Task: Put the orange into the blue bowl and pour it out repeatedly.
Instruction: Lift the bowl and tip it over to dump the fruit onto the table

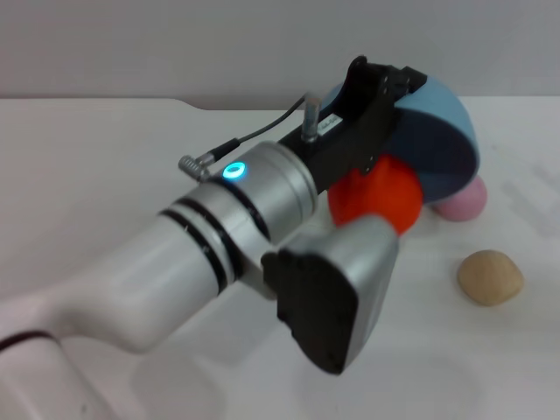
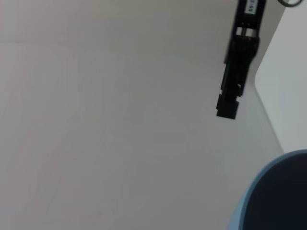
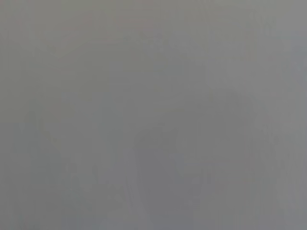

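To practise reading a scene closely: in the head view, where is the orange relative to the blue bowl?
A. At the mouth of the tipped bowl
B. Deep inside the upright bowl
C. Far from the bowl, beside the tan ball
A: the orange sits at the mouth of the blue bowl, which the left gripper holds tipped on its side.

One orange [image 1: 378,199], one blue bowl [image 1: 442,131], two balls [image 1: 490,276].

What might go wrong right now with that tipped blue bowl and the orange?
The left gripper holds the smooth light-blue bowl tilted on its side, and the bright red-orange round fruit lies at its mouth. It may roll off across the white table, or bump the tan ball or the pink ball nearby.
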Action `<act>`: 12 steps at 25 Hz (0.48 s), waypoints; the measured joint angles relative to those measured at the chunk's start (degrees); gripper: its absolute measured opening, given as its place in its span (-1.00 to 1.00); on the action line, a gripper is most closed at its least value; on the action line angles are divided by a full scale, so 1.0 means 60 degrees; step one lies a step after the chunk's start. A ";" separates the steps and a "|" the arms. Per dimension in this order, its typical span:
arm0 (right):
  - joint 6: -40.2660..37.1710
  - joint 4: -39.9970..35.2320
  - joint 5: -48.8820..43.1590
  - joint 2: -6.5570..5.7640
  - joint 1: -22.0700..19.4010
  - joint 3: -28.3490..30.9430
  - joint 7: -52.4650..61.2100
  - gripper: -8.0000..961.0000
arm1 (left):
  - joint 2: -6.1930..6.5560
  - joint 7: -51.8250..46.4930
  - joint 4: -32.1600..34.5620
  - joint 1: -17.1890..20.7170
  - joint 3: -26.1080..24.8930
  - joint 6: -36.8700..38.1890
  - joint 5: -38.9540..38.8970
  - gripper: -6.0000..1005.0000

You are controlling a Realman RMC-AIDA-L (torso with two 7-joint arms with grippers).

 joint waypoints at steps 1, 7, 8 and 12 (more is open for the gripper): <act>0.0000 0.0003 0.0002 0.0000 0.0001 0.0008 0.0001 0.50 | -0.0001 0.0198 -0.0095 0.0083 0.0066 -0.0293 0.0000 -0.99; 0.0047 0.0074 0.0024 0.0011 0.0019 0.0020 0.0006 0.50 | -0.0020 0.0769 -0.0557 0.0333 0.0277 -0.1497 -0.0116 -0.99; 0.0051 0.0084 0.0032 0.0015 0.0019 0.0024 0.0007 0.50 | -0.0030 0.0698 -0.0572 0.0342 0.0230 -0.1480 -0.0378 -0.99; 0.0082 0.0206 0.0196 0.0011 0.0059 0.0027 0.0029 0.48 | -0.0060 0.0267 -0.0297 0.0162 -0.0423 -0.0590 -0.2471 -0.99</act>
